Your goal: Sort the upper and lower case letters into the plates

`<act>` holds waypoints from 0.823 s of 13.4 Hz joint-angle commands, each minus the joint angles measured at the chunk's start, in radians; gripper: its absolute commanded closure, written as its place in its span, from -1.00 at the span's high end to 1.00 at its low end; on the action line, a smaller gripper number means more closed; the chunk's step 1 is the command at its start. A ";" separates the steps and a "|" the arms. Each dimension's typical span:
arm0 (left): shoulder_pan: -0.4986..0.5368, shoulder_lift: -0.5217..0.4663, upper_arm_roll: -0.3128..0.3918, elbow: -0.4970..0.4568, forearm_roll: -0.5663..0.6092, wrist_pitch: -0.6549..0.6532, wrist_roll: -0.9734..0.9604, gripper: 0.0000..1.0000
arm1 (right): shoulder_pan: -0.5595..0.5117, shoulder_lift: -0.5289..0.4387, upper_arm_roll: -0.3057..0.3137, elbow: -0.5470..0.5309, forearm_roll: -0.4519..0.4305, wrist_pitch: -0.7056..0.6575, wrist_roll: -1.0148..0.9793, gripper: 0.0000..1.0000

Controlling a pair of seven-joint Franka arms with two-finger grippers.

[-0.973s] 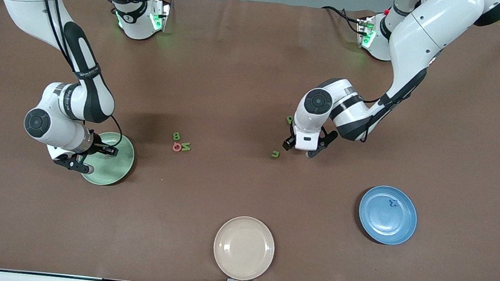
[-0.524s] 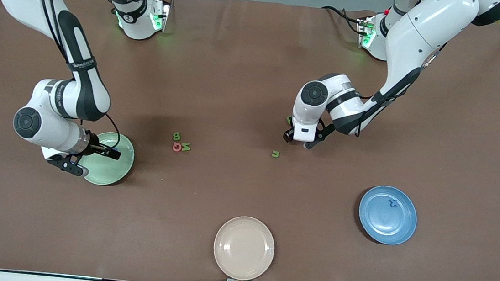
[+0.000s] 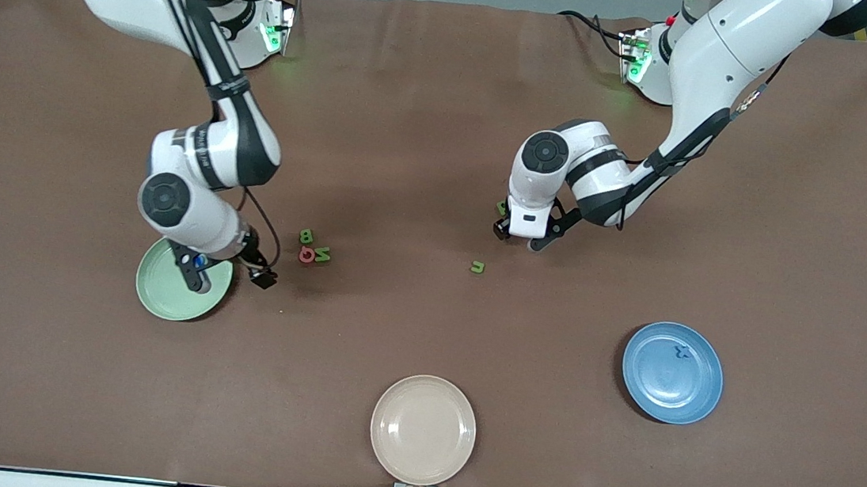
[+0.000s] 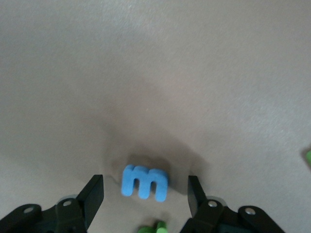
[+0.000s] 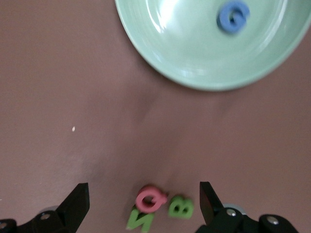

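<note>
In the pale green plate [image 3: 158, 298] toward the right arm's end of the table lay a chunky blue G [image 5: 233, 16], and the matte blue plate [image 3: 697, 396] held a small blue letter [image 3: 681, 350]. The right gripper [image 3: 227, 279] hung wide open and empty over that green plate's rim, with the red Q [image 3: 307, 255], green N [image 3: 323, 254] and green B [image 3: 306, 236] clustered beside it. The left gripper [image 4: 146, 194], part open, straddled a blue m [image 4: 145, 181] near mid-table without touching it.

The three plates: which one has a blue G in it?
The pale green plate, toward the right arm's end of the table, holds the blue G. The cream plate looks bare; the blue plate holds another small blue letter.
</note>
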 commanded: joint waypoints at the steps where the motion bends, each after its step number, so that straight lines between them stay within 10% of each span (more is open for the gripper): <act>1: 0.012 -0.044 -0.010 -0.052 0.019 0.053 -0.027 0.45 | 0.049 0.054 -0.008 0.026 -0.001 0.027 0.238 1.00; 11: 0.035 -0.028 -0.008 -0.054 0.074 0.075 -0.025 0.11 | 0.157 0.168 -0.005 0.029 0.005 0.156 0.442 0.76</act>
